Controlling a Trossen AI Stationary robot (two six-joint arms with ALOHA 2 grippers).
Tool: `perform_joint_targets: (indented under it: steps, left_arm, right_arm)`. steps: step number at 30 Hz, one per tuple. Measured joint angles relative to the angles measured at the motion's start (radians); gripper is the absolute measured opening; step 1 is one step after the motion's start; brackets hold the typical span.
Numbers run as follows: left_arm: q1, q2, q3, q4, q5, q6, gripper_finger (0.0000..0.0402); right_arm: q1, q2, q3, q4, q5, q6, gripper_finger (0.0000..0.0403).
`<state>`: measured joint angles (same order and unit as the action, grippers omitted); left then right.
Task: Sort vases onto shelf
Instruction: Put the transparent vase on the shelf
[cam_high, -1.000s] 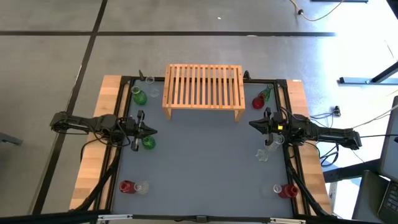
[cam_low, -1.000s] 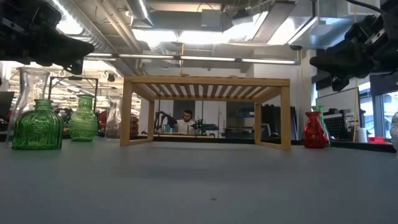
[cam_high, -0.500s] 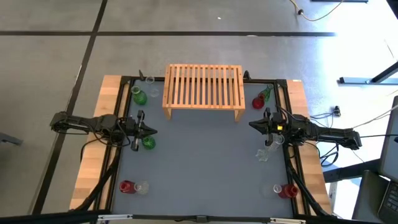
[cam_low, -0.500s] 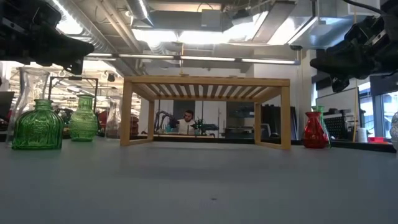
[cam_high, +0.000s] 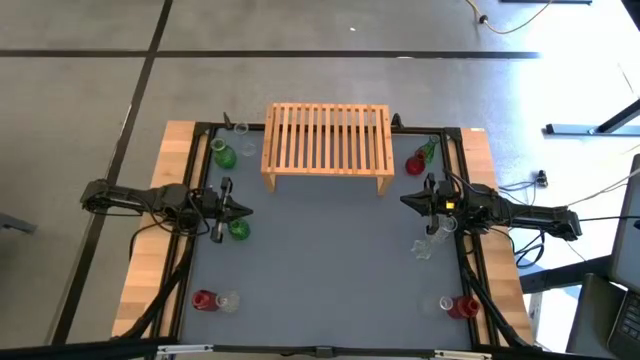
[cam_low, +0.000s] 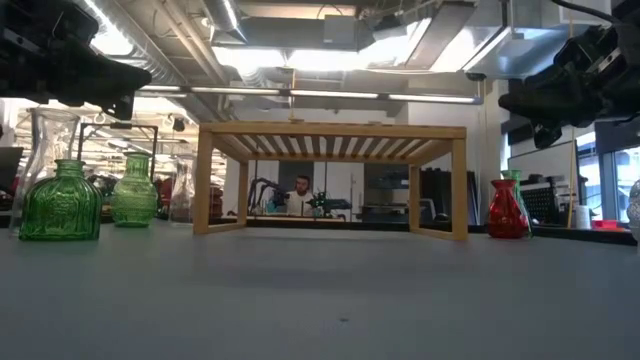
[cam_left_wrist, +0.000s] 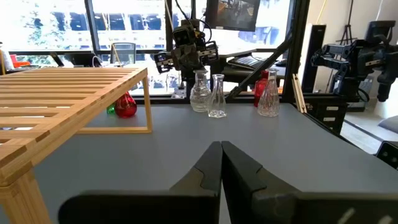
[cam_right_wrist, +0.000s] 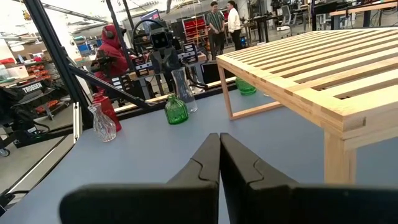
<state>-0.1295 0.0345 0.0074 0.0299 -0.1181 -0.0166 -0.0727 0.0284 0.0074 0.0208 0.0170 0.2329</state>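
Observation:
The light-wood slatted rack (cam_high: 328, 140) stands on its short legs at the table's far middle. Small glass vases stand upright along both sides: green ones (cam_high: 224, 157) (cam_high: 239, 229) and a red one (cam_high: 203, 299) on the left, red ones (cam_high: 416, 165) (cam_high: 463, 305) and clear ones (cam_high: 422, 248) on the right. My left gripper (cam_high: 245, 210) (cam_left_wrist: 221, 147) hovers above the table at the left, shut, right beside the nearer green vase. My right gripper (cam_high: 403, 200) (cam_right_wrist: 219, 137) hovers at the right, shut, near the rack's right front leg. Neither holds anything.
The grey table top (cam_high: 320, 260) between the arms and in front of the rack carries nothing. A black frame (cam_high: 190, 250) edges the table. In the low view the rack (cam_low: 330, 130) is open underneath, with green vases (cam_low: 60, 205) to the left and a red one (cam_low: 508, 210) to the right. People show far behind.

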Motion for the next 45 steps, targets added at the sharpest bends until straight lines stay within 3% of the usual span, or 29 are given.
perform_joint_targets:
  steps: [28, 38, 45]
  left_arm:
    - [0.0, 0.0, 0.0, 0.007, 0.0, 0.0, 0.0002]
    - [0.0, 0.0, 0.0, 0.209, -0.001, -0.037, 0.0002]
    - [0.0, 0.0, 0.0, 0.327, -0.071, 0.0, 0.0002]
  right_arm:
    - [0.0, 0.0, 0.0, -0.002, 0.001, 0.0, 0.0005]
    - [0.0, 0.0, 0.0, 0.033, 0.007, 0.01, 0.0005]
    - [0.0, 0.0, 0.0, 0.114, 0.042, 0.055, 0.0005]
